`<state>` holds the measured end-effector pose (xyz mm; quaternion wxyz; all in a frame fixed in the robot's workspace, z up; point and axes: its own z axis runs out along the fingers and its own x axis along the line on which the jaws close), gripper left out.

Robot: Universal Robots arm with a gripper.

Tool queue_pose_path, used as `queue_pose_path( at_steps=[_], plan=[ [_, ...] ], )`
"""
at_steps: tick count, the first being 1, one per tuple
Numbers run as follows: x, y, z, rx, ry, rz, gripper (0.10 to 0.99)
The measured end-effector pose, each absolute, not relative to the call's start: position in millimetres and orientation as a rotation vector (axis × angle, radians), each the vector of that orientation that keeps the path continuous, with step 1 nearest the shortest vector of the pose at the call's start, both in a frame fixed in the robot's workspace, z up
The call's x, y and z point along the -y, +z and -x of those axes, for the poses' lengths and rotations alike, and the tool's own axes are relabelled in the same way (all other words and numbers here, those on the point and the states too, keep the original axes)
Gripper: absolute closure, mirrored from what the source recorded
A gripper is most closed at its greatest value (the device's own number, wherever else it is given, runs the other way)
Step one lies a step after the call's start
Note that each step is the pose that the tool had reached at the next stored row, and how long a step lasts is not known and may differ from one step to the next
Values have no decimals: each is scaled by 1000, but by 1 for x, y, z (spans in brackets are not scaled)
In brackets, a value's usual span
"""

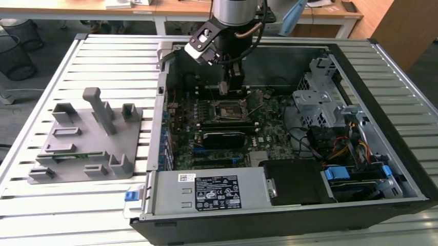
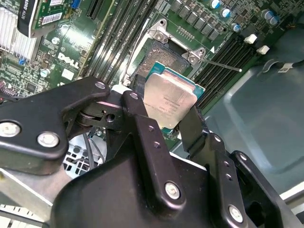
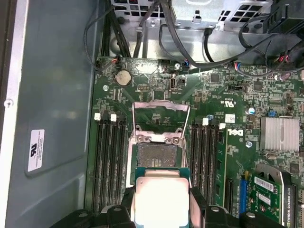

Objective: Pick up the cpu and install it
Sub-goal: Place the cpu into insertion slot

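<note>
my gripper (image 2: 167, 110): clamped on the cpu (image 2: 172, 97) by two edges; open cpu socket (image 2: 164, 56) just below, not touching.

**Open case on the worktop, cpu held over the socket**

The computer case (image 1: 403, 169) lies open on the worktop (image 1: 102, 56), toward the exterior view's right. The fixture block (image 1: 89, 138) stands on the worktop beside it, on the exterior view's left. Inside the case, the motherboard (image 1: 270, 128) lies on the side nearer the fixture block. The drive cage (image 1: 321, 87) stands at the exterior view's right, and the power supply (image 1: 212, 192) lies along the near edge. The socket (image 3: 156, 159) sits on the motherboard between two banks of memory slots (image 3: 109, 161). The cpu (image 2: 168, 102) is pinched between the fingers of the gripper (image 2: 166, 109) and seems to hang just above the socket, apart from it.
</note>
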<state>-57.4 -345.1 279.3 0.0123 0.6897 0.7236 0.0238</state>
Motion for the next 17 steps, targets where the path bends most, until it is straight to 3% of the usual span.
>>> queue_pose_path(
  at_steps=[17],
  plan=[
    [345, 264, 57, -2262, 74, -2143, 549]
  ],
)
